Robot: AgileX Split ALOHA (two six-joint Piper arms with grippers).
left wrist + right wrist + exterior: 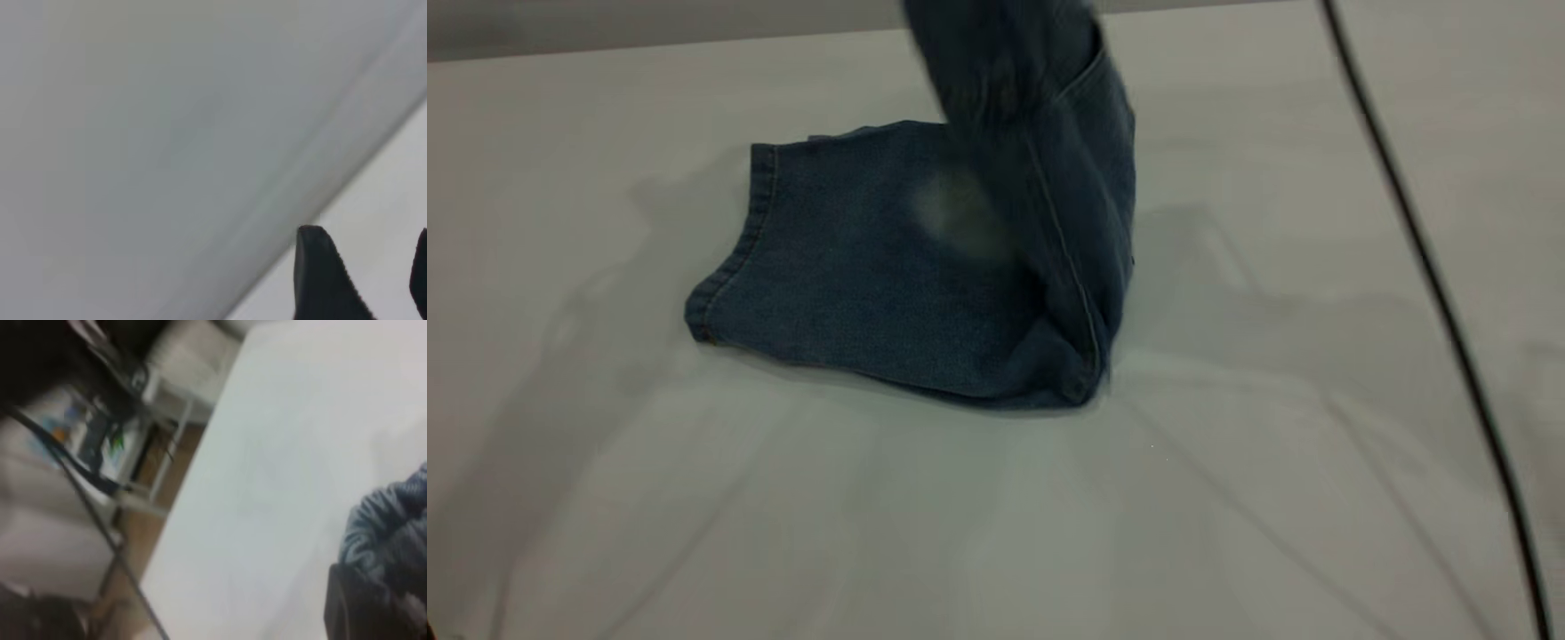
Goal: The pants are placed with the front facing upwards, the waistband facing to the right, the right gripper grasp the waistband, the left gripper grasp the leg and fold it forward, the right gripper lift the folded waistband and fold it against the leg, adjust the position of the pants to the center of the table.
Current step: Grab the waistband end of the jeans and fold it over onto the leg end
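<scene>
The near stretch of the table (996, 533) is bare; on its middle lie the pants (871, 284), already doubled lengthwise, the leg hem to the left and the pale knee patch (951, 213) facing up. At their right end the denim rises off the surface in a steep, blurred column that leaves the exterior view at the top — this is the waistband half being carried up and over.

The right gripper (373, 600) does not show in the exterior view; in its wrist view a dark finger sits against bunched, gathered cloth, the waistband (387, 520), so it looks closed on that band, though the contact itself is partly hidden. The left gripper (363, 280) is off the pants, over bare table, its two dark fingers parted with nothing between them.

To do this fold well, I would judge that the band should travel left in a low arc and come down with its edge square over the leg hem — not short of the knee patch. Letting go only once the cloth lies flat should stop the crease at the right from dragging or rolling. A black cable (1432, 267) crosses the far right, well apart.
</scene>
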